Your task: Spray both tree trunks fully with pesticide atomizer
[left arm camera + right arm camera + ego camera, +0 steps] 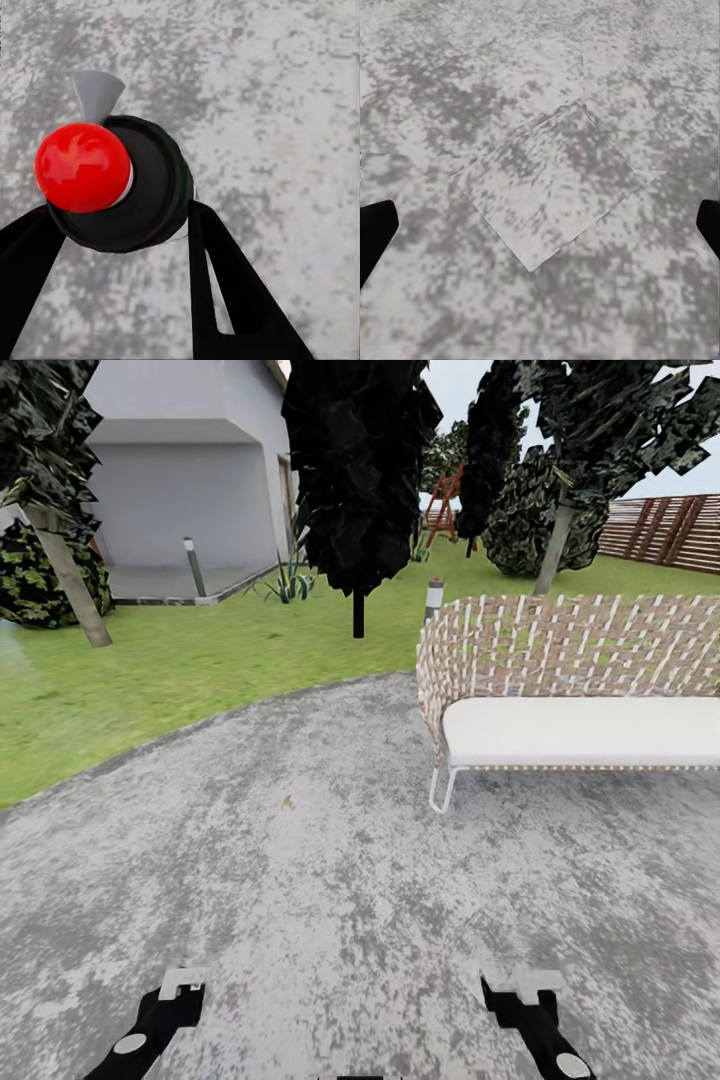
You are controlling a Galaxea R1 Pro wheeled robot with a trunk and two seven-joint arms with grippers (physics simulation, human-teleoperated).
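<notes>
Head view: the robot stands on the grey mottled concrete floor (330, 880), whose curved edge meets the green lawn of the garden (150, 660). At the picture's lower edge both black arms are cut off, so little more than their wrists shows. The left end effector (180, 985) and the right end effector (525, 988) appear there as black shapes with small pale caps over the paving, and from this angle I cannot make out their fingers.

The left wrist view is clearer. The small dark green-black pesticide atomizer with a round red top (124, 184) sits between the two black fingers (225, 292) of the left end effector (124, 225), which is clamped against its body on either side. A grey nozzle (96, 94) juts out past the red top. The bottle's lower part and most of its white label are hidden, seen end-on as it is.

In the right wrist view the right end effector (540, 225) hangs over bare paving with its fingers (373, 232) wide apart, only their dark tips showing at the picture's edges. A pale square patch (559, 184) lies on the concrete between them; what it is I cannot tell.

Out on the grass, a tall tree with a thick grey-brown mottled trunk (70, 580) leans at the left and another trunk (555, 545) rises at the right, their dark jagged foliage cut off at the top. A woven wicker sofa with a white cushion (575, 695) stands on the paving, its right end out of view. Behind are a grey bollard light (194, 565), a white house (185, 470) and a brown slat fence (665, 530).
</notes>
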